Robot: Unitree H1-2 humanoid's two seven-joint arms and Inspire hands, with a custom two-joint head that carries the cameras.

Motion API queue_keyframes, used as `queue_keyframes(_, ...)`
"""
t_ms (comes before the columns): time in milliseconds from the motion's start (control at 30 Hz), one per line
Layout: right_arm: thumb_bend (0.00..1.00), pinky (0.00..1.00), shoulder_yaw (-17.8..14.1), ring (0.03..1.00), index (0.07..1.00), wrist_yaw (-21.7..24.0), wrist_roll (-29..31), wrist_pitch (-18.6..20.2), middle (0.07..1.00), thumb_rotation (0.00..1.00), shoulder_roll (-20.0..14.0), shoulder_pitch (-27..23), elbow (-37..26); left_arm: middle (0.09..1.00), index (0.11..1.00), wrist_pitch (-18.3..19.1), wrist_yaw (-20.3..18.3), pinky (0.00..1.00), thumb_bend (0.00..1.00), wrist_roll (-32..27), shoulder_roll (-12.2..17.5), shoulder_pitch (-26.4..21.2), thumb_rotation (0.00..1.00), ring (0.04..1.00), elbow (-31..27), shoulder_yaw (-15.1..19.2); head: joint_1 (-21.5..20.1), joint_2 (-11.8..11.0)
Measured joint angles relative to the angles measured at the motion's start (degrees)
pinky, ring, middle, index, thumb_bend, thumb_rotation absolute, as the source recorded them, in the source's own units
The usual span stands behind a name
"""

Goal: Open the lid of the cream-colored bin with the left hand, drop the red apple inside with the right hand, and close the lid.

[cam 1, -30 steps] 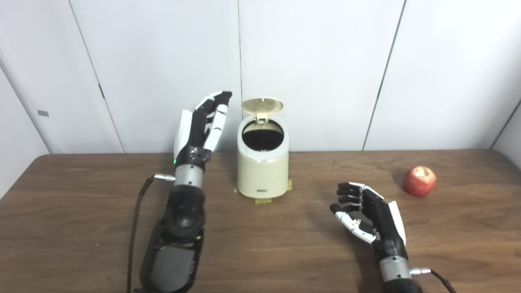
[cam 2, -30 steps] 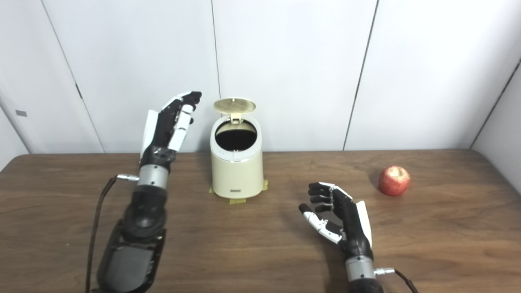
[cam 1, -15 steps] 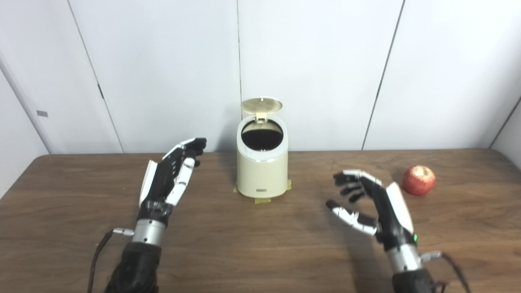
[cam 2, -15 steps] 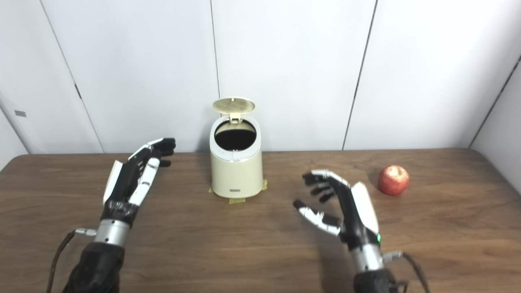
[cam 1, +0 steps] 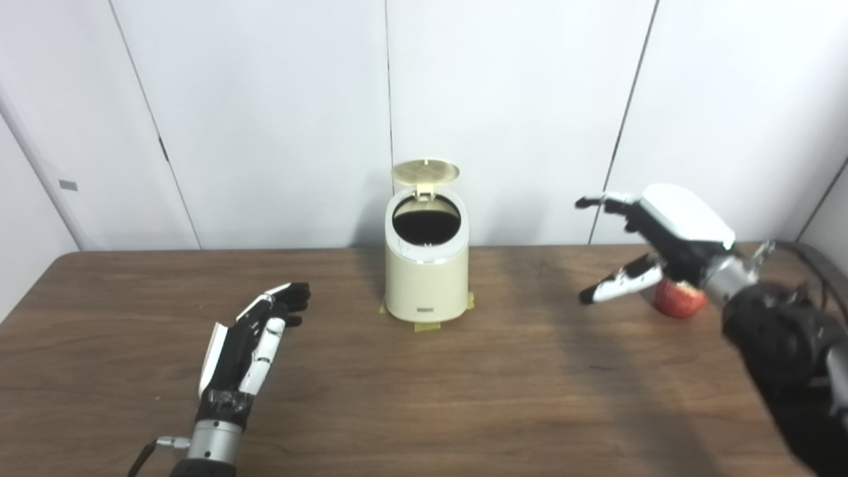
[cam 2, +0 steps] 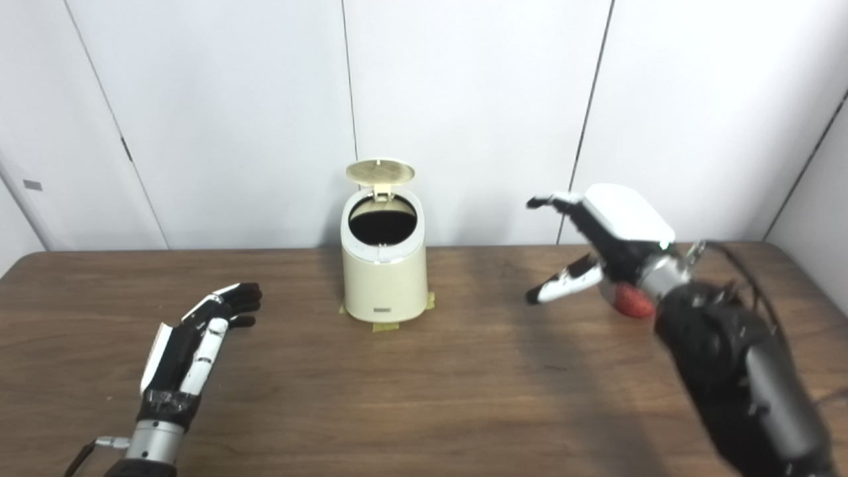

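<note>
Just right hand [cam 1: 662, 242] over apple [cam 1: 677, 299]

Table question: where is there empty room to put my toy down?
The widest bare wood is in front of the bin, between the left hand and the right arm. The far left corner of the table is bare too. It's crowded at the right, where the right hand hangs over the apple.

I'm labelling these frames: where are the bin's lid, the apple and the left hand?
lid [cam 1: 425, 171], left eye view, raised disc.
apple [cam 1: 676, 299], left eye view, visible lower part.
left hand [cam 2: 189, 338], right eye view, back of hand.
</note>
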Motion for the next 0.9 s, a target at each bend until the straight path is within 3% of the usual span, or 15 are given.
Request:
queue_keyframes(167,0.99,0.63,1.2,0.834,0.804,2.9,-1.0,1.2,0.87,0.25,-4.2,-5.4,7.5,0.775,0.769,0.0,0.0,0.73,0.42,0.1,-0.4,0.1,0.85,0.775,0.3,-0.1,1.0,0.4)
queue_keyframes(367,1.0,0.61,2.5,0.796,0.796,3.1,-0.3,1.5,0.856,0.23,-5.8,-7.1,19.9,0.778,0.772,0.0,0.2,0.72,0.42,0.9,-0.4,0.1,0.87,0.776,0.2,-0.1,1.1,0.7)
queue_keyframes(500,1.0,0.68,4.5,0.841,0.805,2.8,-0.2,-0.3,0.875,0.25,-6.8,-7.5,26.8,0.768,0.762,0.0,0.4,0.71,0.41,2.6,-0.4,0.1,0.88,0.763,0.2,-0.4,1.0,0.9)
queue_keyframes(633,1.0,0.59,6.5,0.753,0.787,1.8,0.0,-3.0,0.826,0.24,-7.4,-9.6,34.2,0.768,0.76,-0.1,0.5,0.7,0.41,3.3,-0.3,0.0,0.87,0.762,0.2,-0.7,1.0,0.9)
queue_keyframes(733,1.0,0.58,7.6,0.76,0.795,1.1,0.1,-4.0,0.844,0.25,-7.7,-10.8,36.9,0.77,0.762,-0.1,0.7,0.7,0.39,3.7,-0.3,0.0,0.88,0.763,0.2,-0.8,1.0,0.9)
queue_keyframes(900,0.99,0.66,9.0,0.822,0.79,-0.4,0.1,-4.2,0.871,0.26,-7.2,-11.1,39.4,0.761,0.75,-0.3,1.3,0.67,0.34,7.4,-0.3,-0.2,0.87,0.751,-0.1,-2.1,1.3,0.9)
